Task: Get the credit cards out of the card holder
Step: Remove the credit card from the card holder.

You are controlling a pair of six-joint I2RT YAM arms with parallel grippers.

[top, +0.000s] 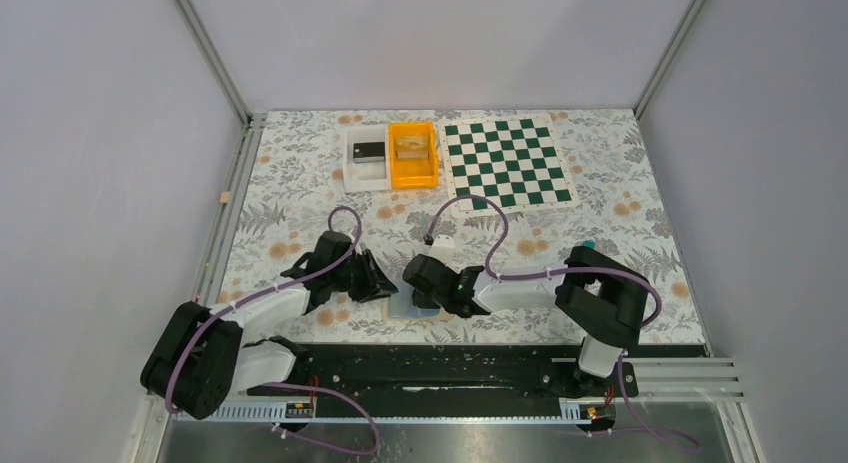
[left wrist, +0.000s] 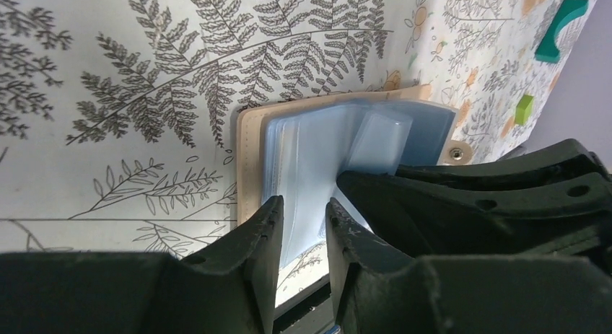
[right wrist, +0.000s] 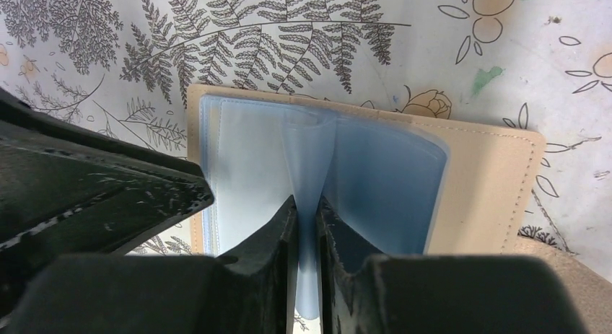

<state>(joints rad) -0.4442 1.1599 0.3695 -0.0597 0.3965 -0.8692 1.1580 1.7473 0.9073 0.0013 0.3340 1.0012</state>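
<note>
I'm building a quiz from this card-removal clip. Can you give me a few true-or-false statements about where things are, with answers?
1. The card holder lies open on the table. True.
2. The right pincer pinches a translucent blue sleeve of the card holder. True.
3. The orange bin sits on the chessboard. False: it stands between the chessboard and the white tray.
4. The left pincer hovers over the white tray. False: it is at the card holder, with nothing between its fingers.
</note>
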